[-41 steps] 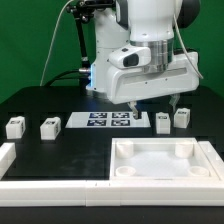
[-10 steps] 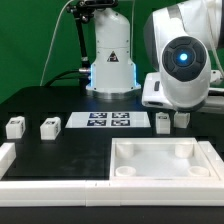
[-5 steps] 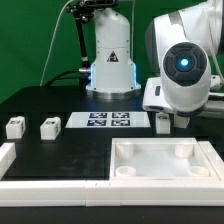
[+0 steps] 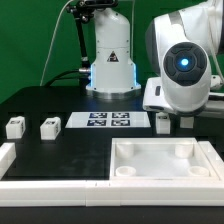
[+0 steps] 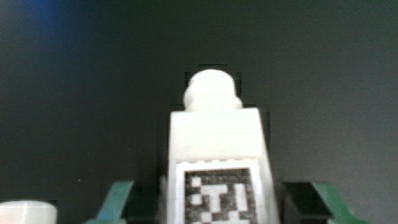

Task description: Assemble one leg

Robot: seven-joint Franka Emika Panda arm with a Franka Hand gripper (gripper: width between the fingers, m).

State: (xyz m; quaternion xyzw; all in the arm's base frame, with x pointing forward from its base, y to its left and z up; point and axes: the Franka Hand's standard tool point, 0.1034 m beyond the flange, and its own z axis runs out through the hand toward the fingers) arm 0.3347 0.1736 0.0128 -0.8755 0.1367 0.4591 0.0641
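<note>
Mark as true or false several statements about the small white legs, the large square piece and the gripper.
1. Two small white blocky legs stand at the exterior view's left of the thin flat marker board. True.
2. A leg is seated in the large white square piece with a raised rim. False: its corner sockets hold nothing.
3. In the wrist view, a tagged leg stands between the fingers of the gripper. True.
4. The gripper is shut on that leg. True.
</note>
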